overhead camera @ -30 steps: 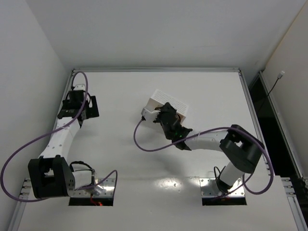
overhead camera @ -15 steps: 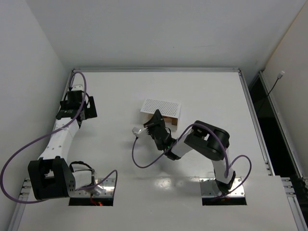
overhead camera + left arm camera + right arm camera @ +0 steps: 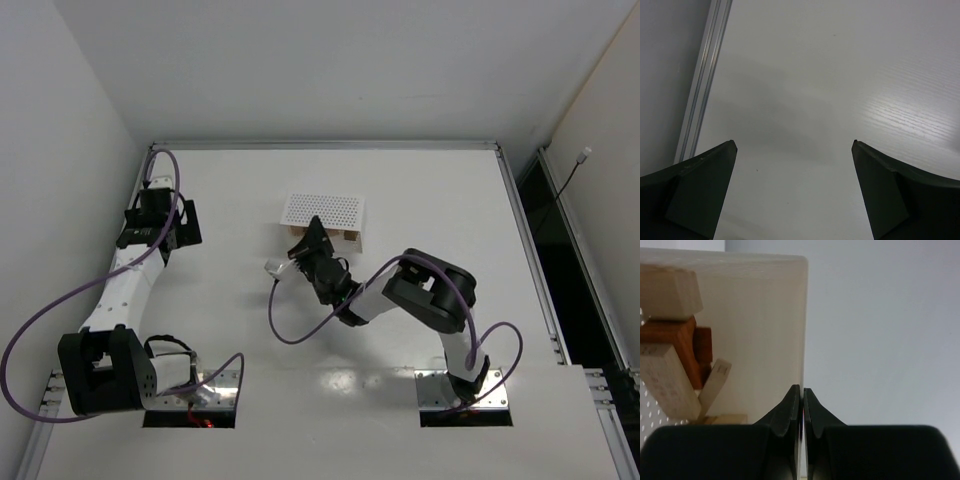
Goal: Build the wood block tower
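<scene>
Blocks of pale tan and reddish-orange wood (image 3: pixel 670 335) jumbled inside white perforated box (image 3: pixel 322 210), unstacked. Right gripper (image 3: pixel 801 392) pinched shut at its wall, probably for tipping them out. Left gripper (image 3: pixel 793 143) wide, idle.

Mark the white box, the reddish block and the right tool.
white perforated box (image 3: pixel 323 209), top view, middle of its perforated face.
reddish wood block (image 3: pixel 667 337), right wrist view, its front face.
right tool (image 3: pixel 801 390), right wrist view, between its closed fingertips.

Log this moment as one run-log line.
left gripper: open over table | right gripper: shut at box edge | wood blocks: jumbled inside box | stacking: not started
</scene>
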Controlling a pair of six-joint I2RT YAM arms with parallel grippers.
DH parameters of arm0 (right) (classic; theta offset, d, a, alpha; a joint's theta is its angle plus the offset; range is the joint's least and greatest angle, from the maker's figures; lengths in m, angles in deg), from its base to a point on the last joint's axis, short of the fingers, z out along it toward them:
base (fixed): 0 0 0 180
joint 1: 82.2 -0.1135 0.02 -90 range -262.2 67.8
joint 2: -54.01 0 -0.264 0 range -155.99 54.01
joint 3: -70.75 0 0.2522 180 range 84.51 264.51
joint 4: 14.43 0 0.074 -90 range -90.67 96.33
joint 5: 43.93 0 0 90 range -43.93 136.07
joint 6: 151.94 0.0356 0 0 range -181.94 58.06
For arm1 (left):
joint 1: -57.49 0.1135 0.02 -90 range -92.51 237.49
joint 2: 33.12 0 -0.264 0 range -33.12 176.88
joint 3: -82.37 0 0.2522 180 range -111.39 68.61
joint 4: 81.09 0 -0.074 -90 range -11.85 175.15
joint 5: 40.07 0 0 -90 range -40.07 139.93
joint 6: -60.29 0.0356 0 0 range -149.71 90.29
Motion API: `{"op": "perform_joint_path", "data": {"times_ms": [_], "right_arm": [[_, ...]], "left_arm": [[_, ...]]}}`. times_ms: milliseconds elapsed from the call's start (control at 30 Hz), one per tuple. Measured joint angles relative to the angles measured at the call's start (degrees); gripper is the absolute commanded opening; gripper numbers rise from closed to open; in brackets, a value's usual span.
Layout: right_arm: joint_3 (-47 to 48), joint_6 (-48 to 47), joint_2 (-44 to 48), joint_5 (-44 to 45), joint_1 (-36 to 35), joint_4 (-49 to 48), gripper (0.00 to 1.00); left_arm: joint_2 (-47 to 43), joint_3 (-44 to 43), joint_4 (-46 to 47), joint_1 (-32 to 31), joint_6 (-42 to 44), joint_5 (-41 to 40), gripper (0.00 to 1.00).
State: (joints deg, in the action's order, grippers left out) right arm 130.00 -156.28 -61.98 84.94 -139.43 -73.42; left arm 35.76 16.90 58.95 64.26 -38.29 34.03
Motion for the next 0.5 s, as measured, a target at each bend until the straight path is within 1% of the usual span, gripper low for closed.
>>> {"op": "perform_joint_path", "data": {"times_ms": [200,367,500], "right_arm": [[-3.9,-1.2,-3.0,2.1,-0.3,-0.8,0.0],[-3.1,-2.1,-3.0,1.0,0.1,-1.5,0.0],[-1.3,-5.6,-2.4,-1.0,0.5,0.7,0.0]], "left_arm": [[0.0,0.0,0.2,0.0,0.1,0.1,1.0],[0.0,0.0,0.3,0.0,0.1,0.6,1.0],[0.1,-0.4,0.4,0.0,-0.1,1.2,1.0]]}}
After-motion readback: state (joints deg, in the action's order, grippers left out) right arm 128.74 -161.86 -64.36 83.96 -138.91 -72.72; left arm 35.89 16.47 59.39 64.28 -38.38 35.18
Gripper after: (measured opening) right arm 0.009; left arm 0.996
